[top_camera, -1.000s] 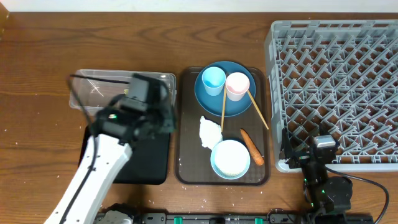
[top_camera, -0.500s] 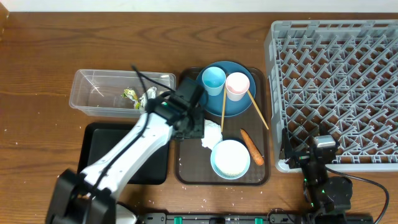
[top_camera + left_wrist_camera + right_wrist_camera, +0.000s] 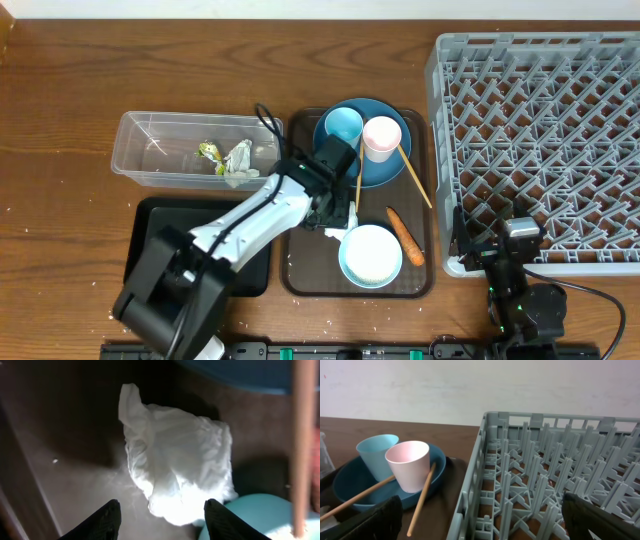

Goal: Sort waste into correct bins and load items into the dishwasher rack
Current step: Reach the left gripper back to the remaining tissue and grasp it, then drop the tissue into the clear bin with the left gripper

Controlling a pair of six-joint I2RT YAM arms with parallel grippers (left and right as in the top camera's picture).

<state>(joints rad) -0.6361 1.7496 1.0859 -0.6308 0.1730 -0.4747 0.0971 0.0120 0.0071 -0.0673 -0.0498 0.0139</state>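
Crumpled white paper [image 3: 175, 470] lies on the brown serving tray, between the dark blue plate [image 3: 385, 168] and the pale blue bowl [image 3: 371, 255]. My left gripper [image 3: 162, 520] hangs open just above it, one finger on each side of the paper's near end and nothing gripped. From overhead the left gripper [image 3: 336, 212] hides most of the paper. On the plate stand the light blue cup [image 3: 343, 127] and pink cup [image 3: 381, 137], with chopsticks [image 3: 415, 178] leaning over the rim. A carrot [image 3: 405, 235] lies beside the bowl. My right gripper [image 3: 482, 520] rests wide open at the dishwasher rack's [image 3: 540, 130] front left corner.
The clear tub [image 3: 150, 150] at the left holds a green-yellow wrapper [image 3: 210, 153] and a paper scrap [image 3: 238, 160]. A black tray [image 3: 160, 230] lies in front of it, partly under my left arm. The brown serving tray [image 3: 300, 270] sits between the bins and the rack.
My left arm swung right from over the clear tub to the white paper on the brown tray, uncovering the wrapper and scrap in the tub. The right arm stayed still.
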